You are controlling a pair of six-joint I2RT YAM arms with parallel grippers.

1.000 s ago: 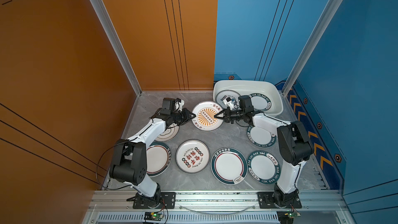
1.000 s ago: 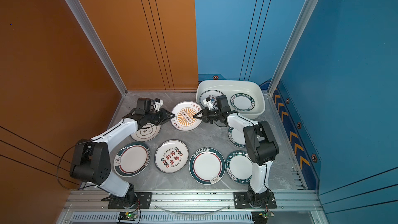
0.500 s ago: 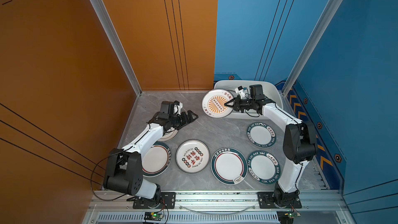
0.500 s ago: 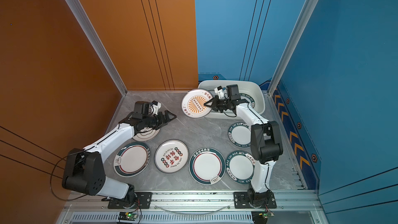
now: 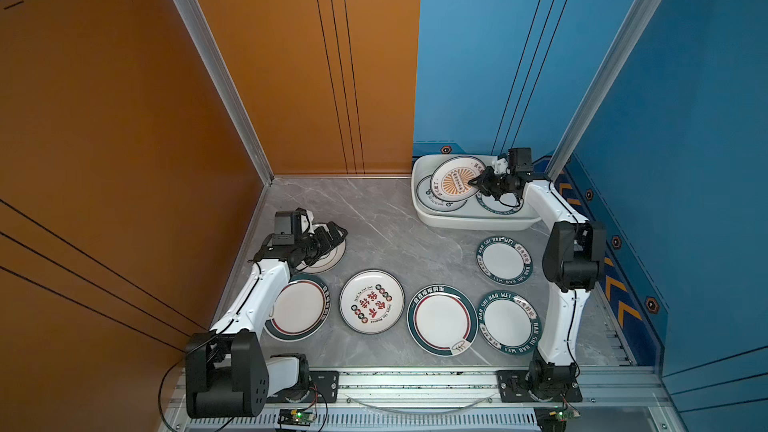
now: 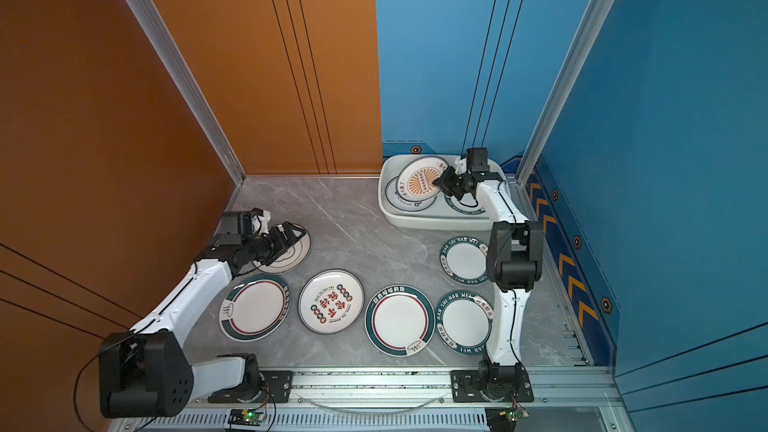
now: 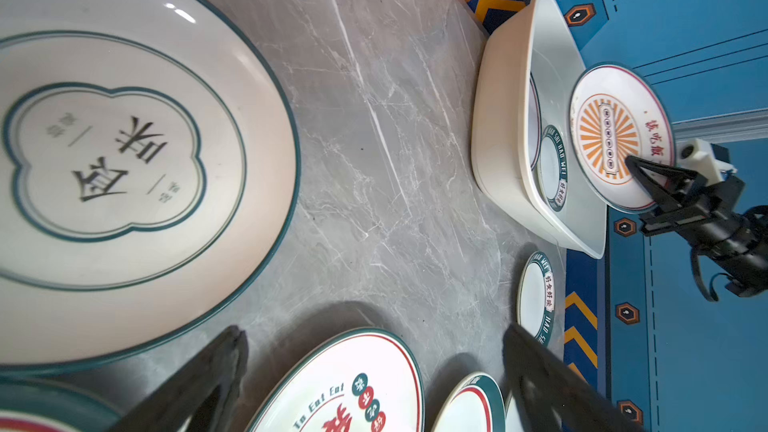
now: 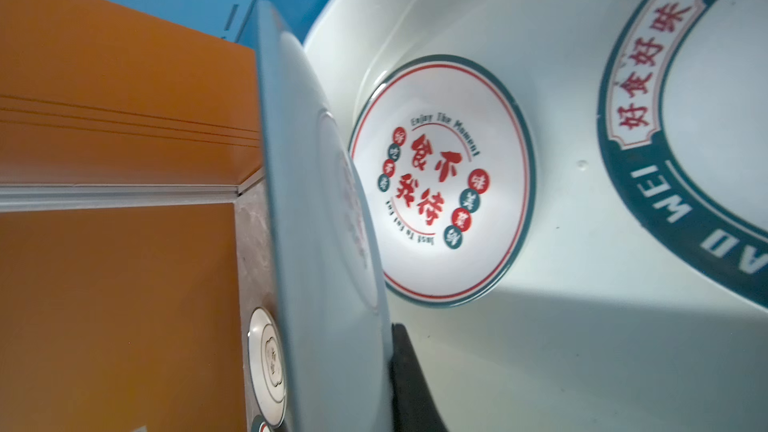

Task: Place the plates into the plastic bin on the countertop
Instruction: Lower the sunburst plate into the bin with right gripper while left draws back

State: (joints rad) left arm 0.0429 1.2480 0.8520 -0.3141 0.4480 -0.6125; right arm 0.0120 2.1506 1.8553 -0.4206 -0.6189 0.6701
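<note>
The right end effector (image 5: 473,182) pinches the rim of the sunburst plate (image 5: 453,178), held tilted above the plastic bin (image 5: 469,223) just beneath it. Best to level the plate, lower it onto the plate underneath (image 5: 430,201), then release. The left end effector (image 5: 337,235) hangs open.

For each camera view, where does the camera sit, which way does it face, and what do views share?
Both top views: high above the rig's front, looking down on the countertop; both arms show whole.
Left wrist: on the left arm, looking low across the countertop past its open left pincer toward the plastic bin.
Right wrist: on the right arm, looking into the bin along the sunburst plate, edge-on in the shut right pincer.
Shared: all show bin and sunburst plate.
</note>
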